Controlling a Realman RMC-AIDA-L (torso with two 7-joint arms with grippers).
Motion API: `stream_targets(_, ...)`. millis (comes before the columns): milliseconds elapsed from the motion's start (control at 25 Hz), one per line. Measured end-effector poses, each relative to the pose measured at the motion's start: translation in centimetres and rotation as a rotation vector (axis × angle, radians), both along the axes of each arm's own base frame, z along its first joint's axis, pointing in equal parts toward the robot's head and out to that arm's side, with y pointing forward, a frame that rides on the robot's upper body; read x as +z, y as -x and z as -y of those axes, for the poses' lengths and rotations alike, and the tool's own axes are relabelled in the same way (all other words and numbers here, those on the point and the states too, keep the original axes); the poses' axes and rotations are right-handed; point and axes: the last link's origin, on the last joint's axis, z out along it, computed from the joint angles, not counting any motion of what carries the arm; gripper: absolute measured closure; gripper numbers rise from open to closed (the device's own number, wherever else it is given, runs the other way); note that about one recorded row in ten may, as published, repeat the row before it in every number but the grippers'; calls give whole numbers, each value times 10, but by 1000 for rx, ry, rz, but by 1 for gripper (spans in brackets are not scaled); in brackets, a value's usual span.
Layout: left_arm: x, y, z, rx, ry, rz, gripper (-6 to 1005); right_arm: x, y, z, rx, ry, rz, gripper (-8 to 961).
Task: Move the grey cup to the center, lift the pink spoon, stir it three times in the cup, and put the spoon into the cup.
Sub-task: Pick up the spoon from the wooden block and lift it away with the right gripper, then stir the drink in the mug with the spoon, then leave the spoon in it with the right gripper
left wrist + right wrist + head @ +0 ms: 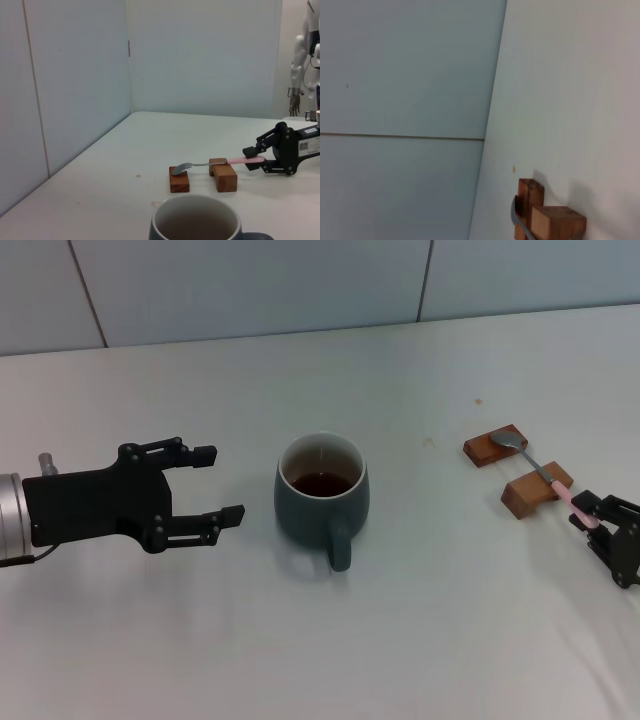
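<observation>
Rounded glazed grey cup point(321, 496), slim pink spoon point(548, 476) on wooden blocks point(517, 469)

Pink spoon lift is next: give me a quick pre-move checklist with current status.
1. Grey cup at table centre, upright: ok.
2. Left pincer open, off the cup, at its side: ok.
3. Pink spoon resting across both wooden blocks: ok.
4. Right pincer around the pink handle end: ok.
5. Right pincer firmly clamped on the handle: cannot tell.
6. Path from blocks to cup free of objects: ok.
</observation>
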Motion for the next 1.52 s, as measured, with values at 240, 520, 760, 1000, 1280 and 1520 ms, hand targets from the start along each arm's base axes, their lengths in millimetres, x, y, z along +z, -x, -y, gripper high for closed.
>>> stream_targets(240,0,-1,-2,-4,-5,-4,191,1,-1,-3,7,1,29,702)
stream_targets(520,2,-2,-4,-9,-12,-10,192,9,-2,2,30,-35,60,805)
stream_targets(760,2,-3,-5,-8,-13,-10,193,46,-1,14,125,-187,152,814)
stream_targets(1000,2,-1,-4,-2,-9,-16,193,117,12,23,322,-278,385,833)
stream_targets(1280,2,2,-5,16,-15,-32,193,181,67,10,600,-106,712,833)
stream_targets(1520,-9,3,-8,46,6,-85,193,198,140,-6,809,139,1026,833)
